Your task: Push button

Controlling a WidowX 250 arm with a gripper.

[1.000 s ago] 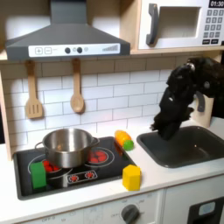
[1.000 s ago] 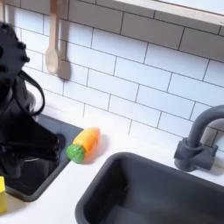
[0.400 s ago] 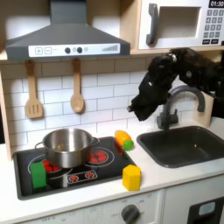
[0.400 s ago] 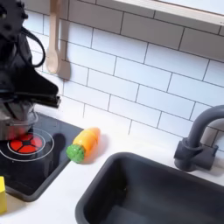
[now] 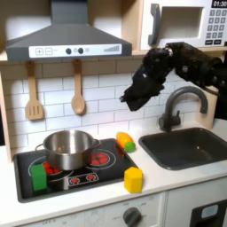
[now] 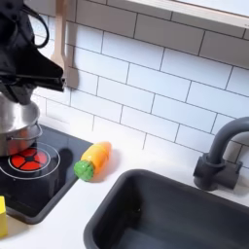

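Since 1.0 s ago the gripper [image 5: 131, 97] has risen from the sink [image 5: 184, 147] and swung toward the first exterior view's left. The hood's buttons [image 5: 69, 51] lie up-left of its fingers; whether they are spread, I cannot tell.

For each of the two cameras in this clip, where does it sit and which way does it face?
First exterior view: in front of the toy kitchen, facing the tiled wall; takes in hood, stove, pot, sink, faucet, microwave. The arm reaches in from the first exterior view's right, gripper above the carrot.
Second exterior view: low and close over the counter, angled toward the wall and sink; part of the arm shows at the second exterior view's left.
Shared: carrot, pot, faucet, sink, stove, arm.
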